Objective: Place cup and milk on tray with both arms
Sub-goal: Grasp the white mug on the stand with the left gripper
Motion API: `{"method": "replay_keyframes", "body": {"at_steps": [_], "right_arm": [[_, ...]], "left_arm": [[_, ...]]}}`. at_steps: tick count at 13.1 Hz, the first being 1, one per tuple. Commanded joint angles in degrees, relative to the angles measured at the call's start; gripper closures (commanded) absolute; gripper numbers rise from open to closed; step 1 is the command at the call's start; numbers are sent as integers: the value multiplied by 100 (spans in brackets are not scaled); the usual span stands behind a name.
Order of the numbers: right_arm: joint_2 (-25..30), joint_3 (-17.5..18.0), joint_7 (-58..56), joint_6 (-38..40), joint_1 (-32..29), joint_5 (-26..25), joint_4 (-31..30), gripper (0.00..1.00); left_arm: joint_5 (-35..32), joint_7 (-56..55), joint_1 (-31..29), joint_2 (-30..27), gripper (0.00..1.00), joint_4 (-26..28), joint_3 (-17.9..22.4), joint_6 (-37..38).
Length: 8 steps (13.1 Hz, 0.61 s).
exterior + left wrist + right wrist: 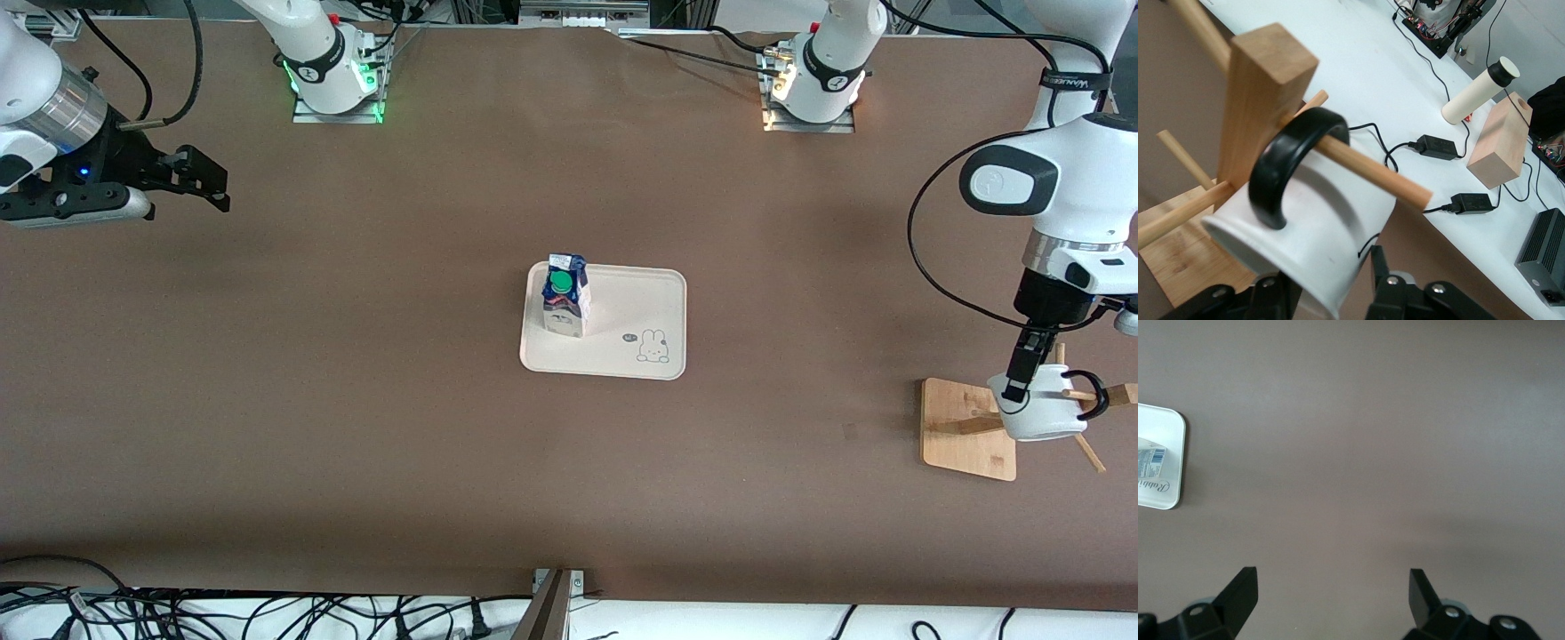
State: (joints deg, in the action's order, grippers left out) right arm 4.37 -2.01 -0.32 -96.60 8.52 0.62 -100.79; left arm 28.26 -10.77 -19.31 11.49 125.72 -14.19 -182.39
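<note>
Now left gripper point(1022, 378) fingers straddling cup point(1042, 411) rim, grip unclear; right gripper point(197, 180) spread, waiting. Glazed, rigid, breakable, slippery: pinch wall, slide handle point(1288, 170) off peg point(1368, 167).

The left arm was reaching down at its own end of the table, wrist pointed down at a slant, with the left gripper point(1020, 388) set around the wall of the cup point(1040, 413), one finger point(1022, 364) running down the outside. The right arm was just waiting over bare table at its end, wrist pointed straight down, and the right gripper point(206, 180) had its fingers point(1238, 595) spread wide with nothing between them.
</note>
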Motion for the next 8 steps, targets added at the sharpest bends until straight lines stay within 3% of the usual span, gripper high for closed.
{"method": "replay_keyframes", "body": {"at_steps": [1,3,8], "right_arm": [[-59,52,-21,10,-104,-88,200,0],[-68,60,5,19,-105,-106,227,0],[-121,51,5,-8,-113,-106,297,0]], "left_arm": [[136,119,-29,161,94,-153,-22,-69],[101,110,-3,161,100,-266,-31,-60],[48,776,50,73,100,-346,-75,-34]]}}
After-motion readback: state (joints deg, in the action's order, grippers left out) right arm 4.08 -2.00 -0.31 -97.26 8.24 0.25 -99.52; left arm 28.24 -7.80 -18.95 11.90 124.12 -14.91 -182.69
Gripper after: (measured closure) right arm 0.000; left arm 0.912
